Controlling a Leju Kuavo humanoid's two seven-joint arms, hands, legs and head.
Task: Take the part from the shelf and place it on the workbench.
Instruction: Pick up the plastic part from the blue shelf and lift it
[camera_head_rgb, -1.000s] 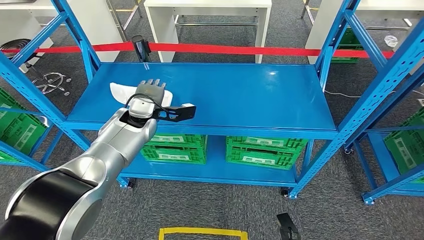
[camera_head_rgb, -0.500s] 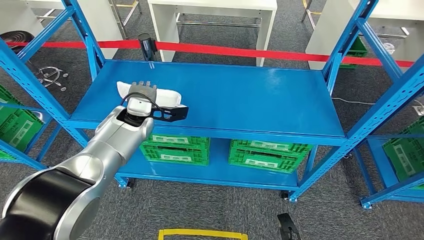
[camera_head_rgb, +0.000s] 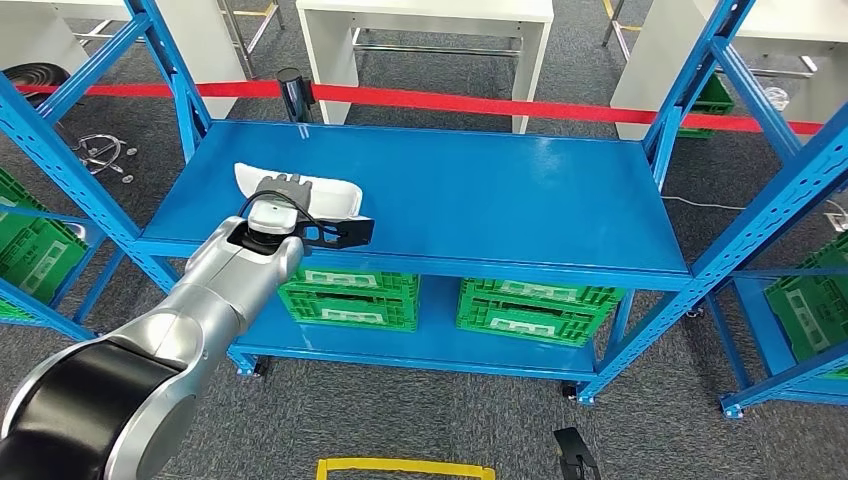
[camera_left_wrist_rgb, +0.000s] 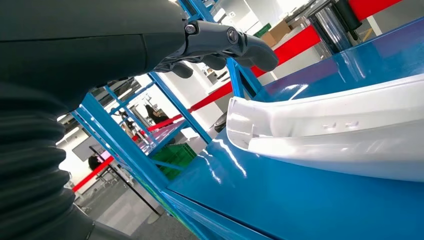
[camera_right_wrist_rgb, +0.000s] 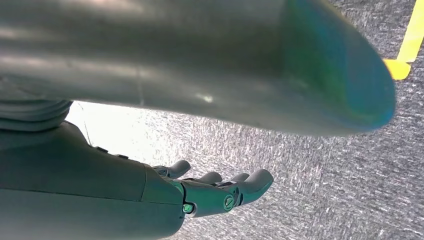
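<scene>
The part is a long, curved white plastic piece lying on the left side of the blue shelf top. My left hand reaches in over its near-left end, fingers stretched out flat above it. In the left wrist view the dark fingers hover above the white part with a gap between them, and nothing is held. My right hand hangs over the grey carpet, fingers loosely curved and holding nothing.
Green crates stand on the lower shelf. A red barrier tape and white tables lie behind the rack. Blue racks with green crates flank both sides. A yellow floor mark is below.
The camera shifted slightly a second ago. Since then my left hand has drawn back a little and sunk lower over the white part, which has stayed put.
</scene>
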